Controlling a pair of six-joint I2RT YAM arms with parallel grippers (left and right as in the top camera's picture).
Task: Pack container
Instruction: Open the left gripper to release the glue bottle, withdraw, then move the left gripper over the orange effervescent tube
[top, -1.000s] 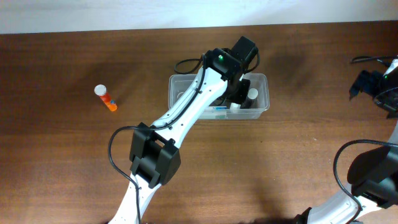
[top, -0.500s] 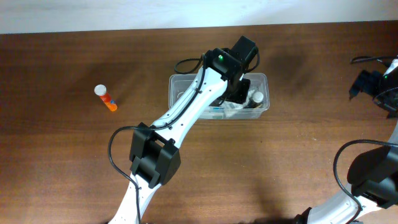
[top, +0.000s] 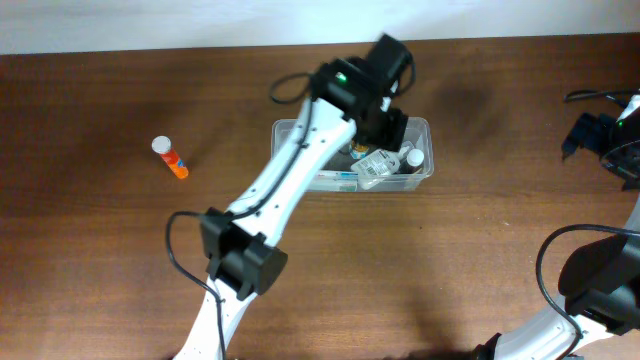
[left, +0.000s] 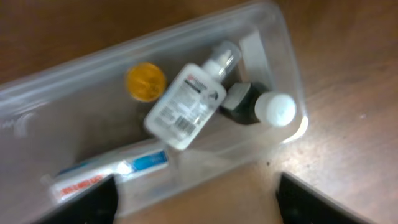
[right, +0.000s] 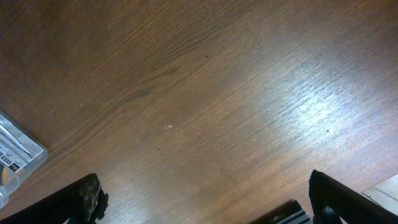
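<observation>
The container (top: 427, 150) is a clear rectangular tub at the table's middle back. In the left wrist view its rim (left: 292, 62) shows, and in it lie a clear spray bottle with a white label (left: 186, 106), an orange cap (left: 146, 82), a dark bottle with a white cap (left: 273, 109) and a white and blue box (left: 106, 174). My left gripper (left: 199, 208) hangs open above the tub's near wall, holding nothing; from overhead it (top: 388, 122) sits over the tub's back half. At the far right my right gripper (right: 208, 205) is open over bare wood.
An orange bottle with a white cap (top: 170, 157) lies on the table at the left. A clear labelled plastic item (right: 15, 155) shows at the left edge of the right wrist view. Black cables (top: 590, 97) lie at the far right.
My left gripper has opened and lifted out of the tub, and the spray bottle now lies loose inside. The right arm has not moved.
</observation>
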